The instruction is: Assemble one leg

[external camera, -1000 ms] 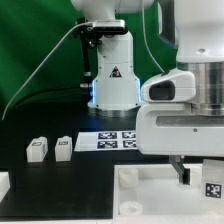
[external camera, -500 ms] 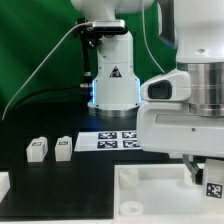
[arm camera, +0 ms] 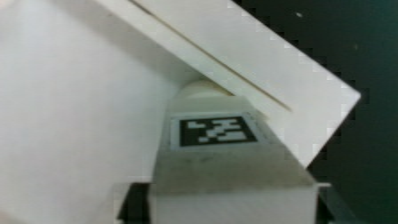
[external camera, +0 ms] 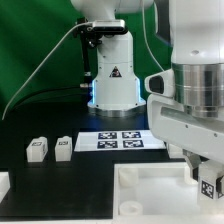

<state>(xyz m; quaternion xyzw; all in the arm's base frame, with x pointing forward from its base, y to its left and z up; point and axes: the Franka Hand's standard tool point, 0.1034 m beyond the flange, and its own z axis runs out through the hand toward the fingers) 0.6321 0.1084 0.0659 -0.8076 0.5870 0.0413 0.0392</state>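
Note:
My gripper (external camera: 204,176) is shut on a leg (external camera: 210,186), a small white block with a black-and-white tag, and holds it over the right part of the large white panel (external camera: 150,185). In the wrist view the leg (arm camera: 217,131) fills the space between my dark fingers (arm camera: 135,204), with the panel's raised rim (arm camera: 231,60) just beyond it. I cannot tell whether the leg touches the panel. Two more legs (external camera: 38,149) (external camera: 64,145) stand side by side on the black table at the exterior view's left.
The marker board (external camera: 120,140) lies in front of the arm's base (external camera: 112,85). A white part's corner (external camera: 3,184) shows at the exterior view's lower left edge. A green backdrop stands behind.
The arm's wrist and upper links have turned and shifted above the panel. The held leg stays at nearly the same spot, still in my grip.

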